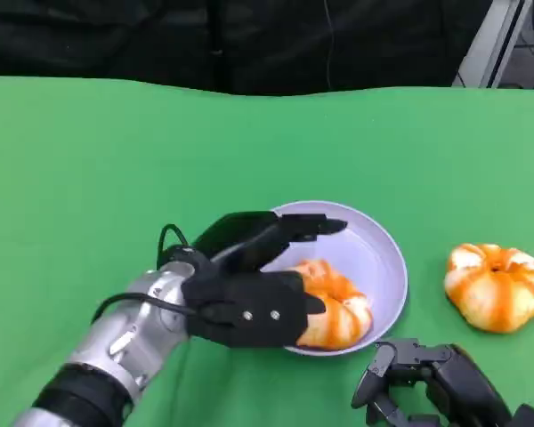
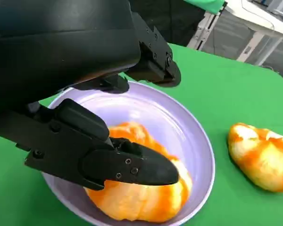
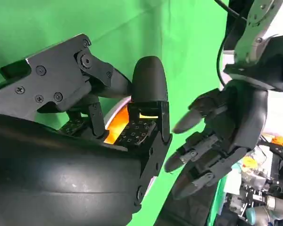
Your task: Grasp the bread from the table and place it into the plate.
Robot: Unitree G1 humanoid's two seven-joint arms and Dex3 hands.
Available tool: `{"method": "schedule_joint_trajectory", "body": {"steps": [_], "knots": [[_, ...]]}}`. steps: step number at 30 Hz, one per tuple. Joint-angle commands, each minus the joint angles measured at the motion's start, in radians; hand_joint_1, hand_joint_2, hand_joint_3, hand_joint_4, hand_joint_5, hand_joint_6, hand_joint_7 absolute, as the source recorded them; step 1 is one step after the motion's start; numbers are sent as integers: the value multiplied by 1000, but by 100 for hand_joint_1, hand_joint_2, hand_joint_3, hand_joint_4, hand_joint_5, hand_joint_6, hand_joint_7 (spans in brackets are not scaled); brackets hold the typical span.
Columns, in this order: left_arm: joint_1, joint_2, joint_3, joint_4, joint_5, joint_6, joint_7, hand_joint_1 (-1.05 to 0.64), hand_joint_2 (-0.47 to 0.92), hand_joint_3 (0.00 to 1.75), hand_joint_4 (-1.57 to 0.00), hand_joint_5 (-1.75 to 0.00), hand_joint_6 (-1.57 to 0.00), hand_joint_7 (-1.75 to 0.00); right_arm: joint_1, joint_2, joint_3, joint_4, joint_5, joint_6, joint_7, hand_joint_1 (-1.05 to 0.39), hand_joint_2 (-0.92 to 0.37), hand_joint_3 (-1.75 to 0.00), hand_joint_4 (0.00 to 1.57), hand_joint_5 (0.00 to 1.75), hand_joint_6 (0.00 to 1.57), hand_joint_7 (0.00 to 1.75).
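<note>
The left hand (image 1: 249, 298) hovers with fingers spread over the bread (image 1: 338, 307) in the plate (image 1: 383, 253); the right hand (image 1: 427, 382) rests curled, holding nothing, near the table's (image 1: 89, 160) front edge.

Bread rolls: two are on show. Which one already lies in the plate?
The roll beneath the left hand lies inside the lilac plate. The other roll sits on the green table, right of the plate.

left hand (image 1: 249, 298) at mid-frame, fingers spread apart. right hand (image 1: 427, 382) low at right, fingers curled.
</note>
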Motion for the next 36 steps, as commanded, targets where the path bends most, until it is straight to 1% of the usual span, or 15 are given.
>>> {"method": "schedule_joint_trajectory", "body": {"steps": [1,3,8,11,13,15,18,21,22,23,26,29,32,36], "knots": [[-10,32,23,-34,-40,4,-55,-102,92,61,-23,0,-25,0,1,-12,-1,3,-9,-12,-8,-14,-60,-100,82,142,89,111],[-9,34,24,-39,-44,7,-62,-102,92,62,-23,0,-25,0,1,-12,-1,3,-9,-13,-9,-14,-60,-99,82,142,88,112],[59,49,102,-156,-194,26,-153,-101,92,69,-25,-1,-25,0,2,-13,-2,-1,-9,-8,-9,-13,-62,-98,84,139,89,111],[102,39,151,-195,-287,18,-175,-99,92,68,-27,-2,-26,-1,3,-14,-1,-6,-16,-6,-15,-12,-63,-97,85,139,89,111],[153,17,201,-233,-398,22,-202,-94,92,67,-29,-2,-28,-1,2,-13,-1,-3,-7,-3,-6,-12,-63,-96,85,139,89,111],[176,9,222,-253,-448,27,-218,-91,92,66,-30,-3,-29,-1,2,-12,-1,-2,-3,-2,-2,-12,-64,-95,85,140,89,111],[262,-5,294,-315,-579,43,-240,-86,92,66,-33,-3,-31,-2,5,-12,0,-7,-2,-4,1,-12,-64,-94,85,141,88,111],[288,-10,314,-336,-617,44,-256,-84,92,66,-36,-4,-32,-2,6,-13,0,-11,-3,-3,2,-13,-64,-94,84,142,88,111],[317,-23,331,-348,-653,46,-258,-84,92,66,-36,-4,-32,-2,3,-15,-2,-6,2,-3,6,-13,-64,-94,84,142,88,111],[338,-33,343,-357,-680,48,-259,-84,92,64,-42,-6,-35,-2,0,-16,-4,-2,7,-4,10,-13,-63,-94,84,143,88,112],[395,-58,370,-378,-739,30,-273,-83,92,63,-48,-7,-37,-3,1,-16,-6,-5,8,4,13,-13,-63,-95,84,143,88,113],[462,-118,400,-372,-813,-10,-288,-84,92,61,-57,-7,-45,-4,0,-18,-7,-3,10,1,14,-13,-63,-95,83,144,87,114],[478,-141,413,-363,-833,-26,-301,-85,92,59,-60,-7,-48,-4,1,-18,-7,-5,15,6,18,-13,-62,-95,83,144,87,114],[574,-193,427,-346,-885,-76,-335,-88,92,58,-67,-7,-51,-4,1,-19,-7,-1,13,-7,19,-14,-62,-95,83,145,86,113]]}}
